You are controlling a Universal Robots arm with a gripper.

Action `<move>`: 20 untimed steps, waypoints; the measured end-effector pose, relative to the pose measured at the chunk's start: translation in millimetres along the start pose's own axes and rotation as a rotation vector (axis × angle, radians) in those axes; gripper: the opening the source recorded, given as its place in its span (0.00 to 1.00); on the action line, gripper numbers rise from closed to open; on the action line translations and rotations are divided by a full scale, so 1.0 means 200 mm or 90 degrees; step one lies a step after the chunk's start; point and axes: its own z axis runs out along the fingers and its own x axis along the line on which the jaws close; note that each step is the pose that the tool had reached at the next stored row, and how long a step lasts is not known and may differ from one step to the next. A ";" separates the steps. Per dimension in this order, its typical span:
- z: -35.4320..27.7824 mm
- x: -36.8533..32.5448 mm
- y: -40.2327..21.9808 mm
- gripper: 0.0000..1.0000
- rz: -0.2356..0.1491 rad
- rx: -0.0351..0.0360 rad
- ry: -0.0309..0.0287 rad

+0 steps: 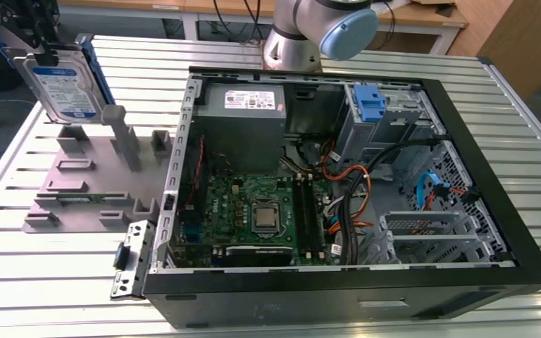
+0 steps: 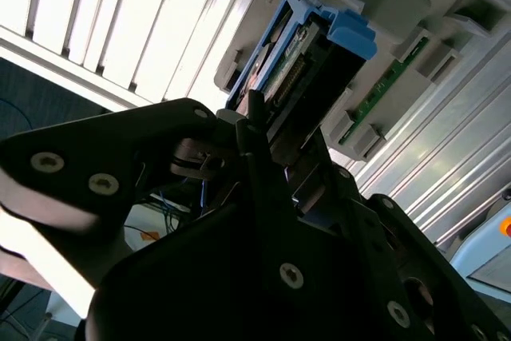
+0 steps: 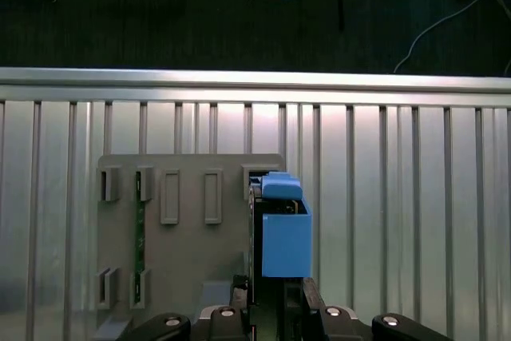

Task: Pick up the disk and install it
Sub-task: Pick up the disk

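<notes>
The gripper (image 1: 37, 44) has its jaws clamped on the disk (image 1: 64, 88), held upright over the grey holder plate (image 1: 82, 190) at the exterior view's left, beside the open computer case (image 1: 346, 289). Plate and case sit on a ribbed aluminium table (image 1: 45, 282) (wooden desks (image 1: 421, 14) stand behind).

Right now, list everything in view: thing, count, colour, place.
disk: one, silver with a white-and-blue label and blue rails, upright over the fixture, at the exterior view's left.
fixture: one, grey, on the table beside the case.
case: one, black, open, mid-table.
power supply: one, grey, inside the case at its far side.
clip: one, blue, inside the case at its far side.
motherboard: one, green, on the case floor.
cables: several, orange and black, inside the case.
table: one, silver slats, under everything.
arm: one, grey with a blue cap, behind the case.
gripper: one, black, shut on the disk.
</notes>
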 end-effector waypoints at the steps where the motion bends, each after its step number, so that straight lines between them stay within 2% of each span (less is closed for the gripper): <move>1: 0.000 0.000 0.000 0.35 0.000 0.0001 0.0000; 5: -0.002 0.000 0.000 0.35 0.000 -0.0001 0.0001; 10: -0.026 -0.001 0.001 0.35 0.000 -0.0002 0.0001; 20: -0.030 -0.002 0.001 0.35 0.000 -0.0001 0.0001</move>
